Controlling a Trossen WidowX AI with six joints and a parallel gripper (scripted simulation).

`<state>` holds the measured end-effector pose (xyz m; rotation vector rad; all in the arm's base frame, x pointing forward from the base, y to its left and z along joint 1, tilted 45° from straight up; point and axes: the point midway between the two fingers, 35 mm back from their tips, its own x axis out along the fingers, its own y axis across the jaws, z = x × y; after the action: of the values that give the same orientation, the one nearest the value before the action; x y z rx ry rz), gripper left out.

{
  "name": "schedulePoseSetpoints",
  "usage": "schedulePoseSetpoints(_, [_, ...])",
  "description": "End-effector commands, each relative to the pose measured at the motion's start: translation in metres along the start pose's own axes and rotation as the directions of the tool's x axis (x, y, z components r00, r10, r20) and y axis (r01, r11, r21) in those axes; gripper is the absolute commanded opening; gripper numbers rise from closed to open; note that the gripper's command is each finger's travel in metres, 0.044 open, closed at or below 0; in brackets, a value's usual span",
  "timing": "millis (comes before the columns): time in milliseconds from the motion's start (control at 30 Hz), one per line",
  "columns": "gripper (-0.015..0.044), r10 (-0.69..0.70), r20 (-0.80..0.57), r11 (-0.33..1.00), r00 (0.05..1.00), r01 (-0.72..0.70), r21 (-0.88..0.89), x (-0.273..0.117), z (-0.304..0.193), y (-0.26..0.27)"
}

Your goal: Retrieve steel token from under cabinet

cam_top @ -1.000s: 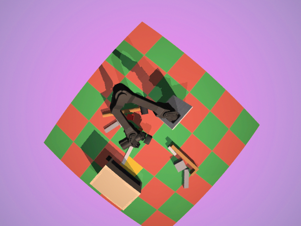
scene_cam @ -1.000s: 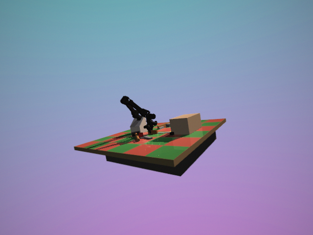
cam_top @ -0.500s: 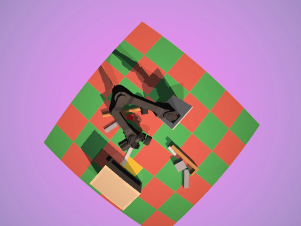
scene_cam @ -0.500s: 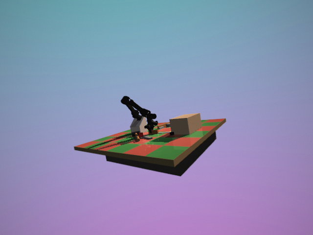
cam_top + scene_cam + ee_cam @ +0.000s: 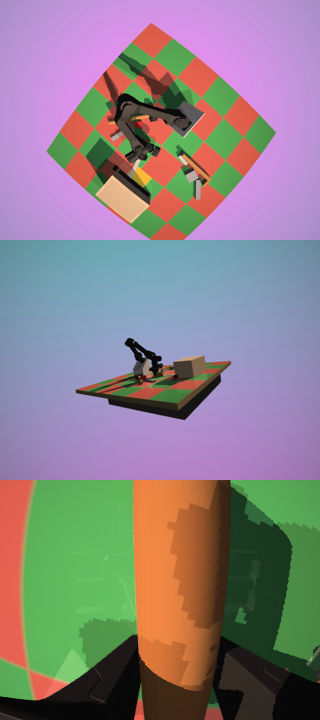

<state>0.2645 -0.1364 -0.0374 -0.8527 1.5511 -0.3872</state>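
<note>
The steel token can't be seen, so I can't tell where it is or which way it points; the gripper [image 5: 145, 152] [image 5: 155, 374] [image 5: 174, 643] pinches a round orange stick [image 5: 159, 374] [image 5: 175, 580], long way 12 to 6 o'clock in the wrist view. From above, the arm hides most of it, and a pale strip [image 5: 135, 165] points to 7 o'clock, over the yellow patch [image 5: 142, 177], toward the cabinet [image 5: 122, 198] [image 5: 189, 367], near the table's edge.
</note>
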Motion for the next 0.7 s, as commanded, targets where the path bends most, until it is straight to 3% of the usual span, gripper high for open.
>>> schedulePoseSetpoints(0, [0.0,-0.002,0.007,1.0,1.0,0.002,0.008,0.0,0.009,-0.002])
schedulePoseSetpoints(667, [0.0,-0.002,0.008,1.0,1.0,0.002,0.009,0.0,0.031,-0.001])
